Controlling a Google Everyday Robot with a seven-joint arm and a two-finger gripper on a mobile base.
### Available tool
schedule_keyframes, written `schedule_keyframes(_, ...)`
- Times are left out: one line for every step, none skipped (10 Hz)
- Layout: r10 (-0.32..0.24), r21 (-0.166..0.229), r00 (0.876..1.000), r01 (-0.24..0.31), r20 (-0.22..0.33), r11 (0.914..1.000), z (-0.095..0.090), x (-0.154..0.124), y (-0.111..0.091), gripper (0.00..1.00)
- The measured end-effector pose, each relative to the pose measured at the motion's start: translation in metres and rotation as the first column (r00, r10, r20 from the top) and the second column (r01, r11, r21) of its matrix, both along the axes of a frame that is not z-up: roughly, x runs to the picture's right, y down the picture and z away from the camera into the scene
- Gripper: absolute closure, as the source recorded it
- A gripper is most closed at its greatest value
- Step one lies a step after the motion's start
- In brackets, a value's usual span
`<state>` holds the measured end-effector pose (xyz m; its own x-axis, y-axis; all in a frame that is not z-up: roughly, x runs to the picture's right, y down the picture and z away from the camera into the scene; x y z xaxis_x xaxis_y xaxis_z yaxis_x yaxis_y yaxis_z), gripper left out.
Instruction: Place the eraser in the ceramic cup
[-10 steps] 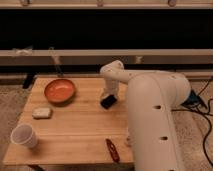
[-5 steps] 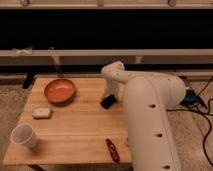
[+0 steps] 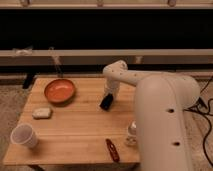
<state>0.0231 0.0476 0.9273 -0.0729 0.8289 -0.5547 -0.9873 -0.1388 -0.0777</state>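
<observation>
The hand (image 3: 106, 103) hangs low over the surface (image 3: 80, 125) at mid-frame, well apart from the ceramic cup (image 3: 23, 135) at lower left; whether it is spread or pinching anything I cannot tell.

A light wooden table (image 3: 75, 125) with a plank top carries everything here. Toward its back left sits a shallow orange bowl (image 3: 59, 91). Just in front of the bowl, near the left edge, lies a pale whitish pad (image 3: 42, 113). The white ceramic cup (image 3: 24, 135) stands upright at the front left corner, well apart from the rest. Along the front edge lies a dark red-brown elongated object (image 3: 112, 149), and a small white bottle-like figure (image 3: 132, 131) stands just beside it to the right. The gripper (image 3: 106, 103) is low over the tabletop near the middle, right of the bowl.
</observation>
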Motion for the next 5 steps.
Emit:
schedule_keyframes(-0.033,0.025,0.997,0.031,0.069,0.9992,-0.010,-0.011,-0.008,1.00)
schedule_keyframes(-0.061,0.045,0.991,0.056,0.120,0.9974,-0.015,-0.022,-0.011,1.00)
schedule_keyframes(-0.103,0.079,0.977,0.089,0.187,0.9929,-0.024,-0.039,-0.016,1.00)
schedule_keyframes(-0.154,0.123,0.953,0.125,0.260,0.9845,-0.038,-0.055,-0.023,1.00)
schedule_keyframes(-0.218,0.178,0.917,0.165,0.335,0.9700,-0.056,-0.072,-0.029,1.00)
